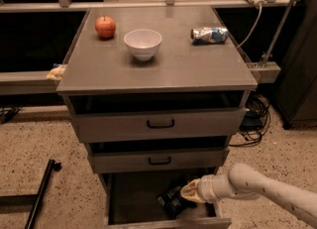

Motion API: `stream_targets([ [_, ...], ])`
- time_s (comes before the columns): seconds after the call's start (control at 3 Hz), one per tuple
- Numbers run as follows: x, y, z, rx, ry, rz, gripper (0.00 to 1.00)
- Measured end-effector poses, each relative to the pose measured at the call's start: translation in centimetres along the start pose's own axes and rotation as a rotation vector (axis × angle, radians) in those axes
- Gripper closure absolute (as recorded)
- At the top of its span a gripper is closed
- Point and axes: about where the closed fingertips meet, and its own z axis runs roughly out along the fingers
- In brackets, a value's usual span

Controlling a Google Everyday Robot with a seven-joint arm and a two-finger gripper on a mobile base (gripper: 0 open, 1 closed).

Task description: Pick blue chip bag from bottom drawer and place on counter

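Reaching low into the open bottom drawer (130,198), the claw (188,193) meets the blue chip bag (172,204) lying there. The claw is closed. The arm comes from the right, likely to clear the upper drawers (158,124).

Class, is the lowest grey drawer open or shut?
Open: the lowest grey metal drawer is pulled out, its dark interior exposed; the end effector is over that interior.
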Motion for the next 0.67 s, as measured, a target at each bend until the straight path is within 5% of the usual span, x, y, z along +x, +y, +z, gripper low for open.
stream_targets([
  [0.33, 1.67, -1.16, 6.09, -0.047, -0.032, -0.061, 1.0],
  [0.67, 1.68, -1.16, 6.1, -0.047, -0.031, -0.061, 1.0],
])
